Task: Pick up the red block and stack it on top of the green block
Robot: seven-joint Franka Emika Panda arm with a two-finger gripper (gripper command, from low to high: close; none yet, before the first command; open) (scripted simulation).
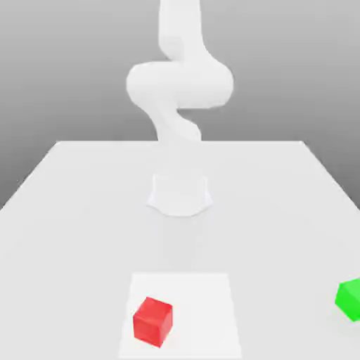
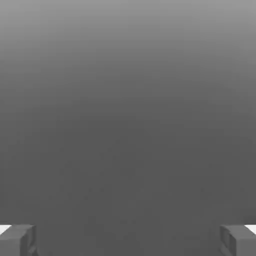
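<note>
Starting with the exterior view, the red block (image 1: 152, 322) is resting on the pale square patch (image 1: 200, 320) of the table (image 1: 84, 232), nearer the patch's edge on the exterior view's left and turned at an angle to it. The green block (image 1: 349, 300) is sitting well apart, toward the exterior view's right, where the picture's edge is cutting off part of it. The white arm (image 1: 181, 84) is rising from its base (image 1: 180, 195) on the table, beyond both blocks. In the hand view, the gripper (image 2: 128, 241) is presenting its two fingers widely parted, with bare space between them; the jaws are standing wide open and are gripping nothing. A plain grey background (image 2: 128, 125) is extending beyond the fingertips, and neither block is lying between them. Judging from this layout, the task is standing at its first step, the approach to the red block. The next move is calling for the hand to swing over the red block, point downward, turn to match the block's slanted faces, and descend with the jaws kept apart before closing. Counting the parts, the scene is presenting one red block, one green block, one patch, one table, one arm and one gripper with two fingers.
</note>
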